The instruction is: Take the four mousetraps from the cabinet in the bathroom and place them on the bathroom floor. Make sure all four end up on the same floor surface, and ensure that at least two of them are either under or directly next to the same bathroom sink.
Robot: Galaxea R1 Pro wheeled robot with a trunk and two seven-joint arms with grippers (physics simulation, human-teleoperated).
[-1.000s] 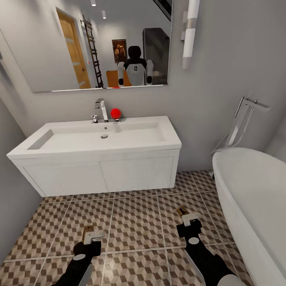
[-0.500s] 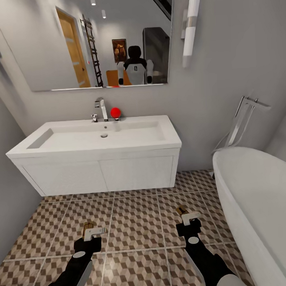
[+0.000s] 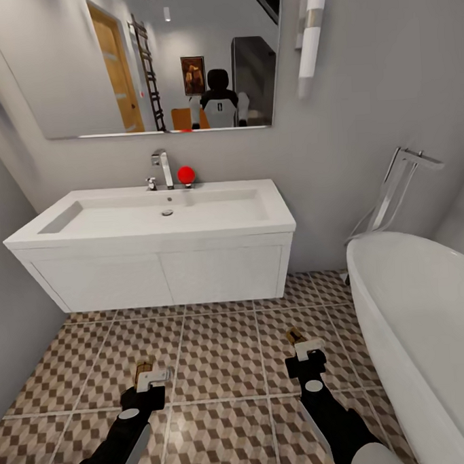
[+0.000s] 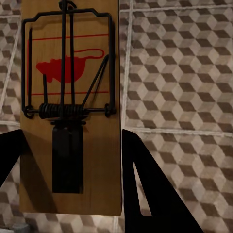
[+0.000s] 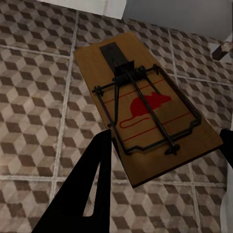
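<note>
Mousetraps: one wooden trap (image 4: 70, 107) gripped between the left gripper (image 3: 146, 379) fingers, another trap (image 5: 143, 104) clamped in the right gripper (image 3: 300, 347).
Position: both held above the bathroom floor (image 3: 218, 355).
Bathroom sink (image 3: 156, 219): ahead, on its white vanity.
Bathtub (image 3: 428, 330): right.

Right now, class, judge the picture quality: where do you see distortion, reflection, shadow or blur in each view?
Head view: wide-angle bending of the walls, and the mirror reflects the robot sharply. Left wrist view: the mousetrap held over the bathroom floor is crisp, with the dark fingers as flat silhouettes. Right wrist view: the other mousetrap is sharp, evenly lit, with no glare.
</note>
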